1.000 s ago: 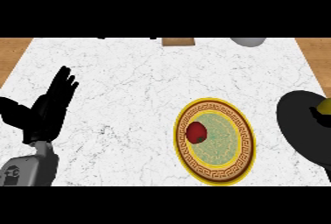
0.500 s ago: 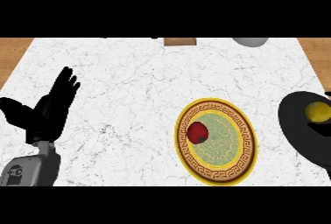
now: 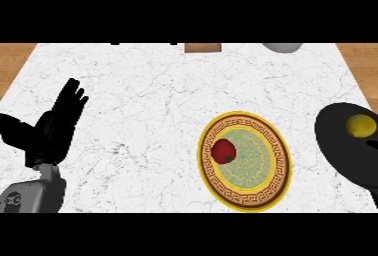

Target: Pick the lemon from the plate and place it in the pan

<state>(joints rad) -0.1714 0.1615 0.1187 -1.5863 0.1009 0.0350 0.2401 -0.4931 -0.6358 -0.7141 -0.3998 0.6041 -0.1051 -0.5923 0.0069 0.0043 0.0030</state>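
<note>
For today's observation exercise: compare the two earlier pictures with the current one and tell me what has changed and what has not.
The lemon now lies fully visible in the black pan at the right edge; a second ago something dark partly covered it there. Nothing was taken hold of. The left hand stays open at the left, and the plate with its red fruit has not moved. Only a fingertip of the right hand is in view.
</note>
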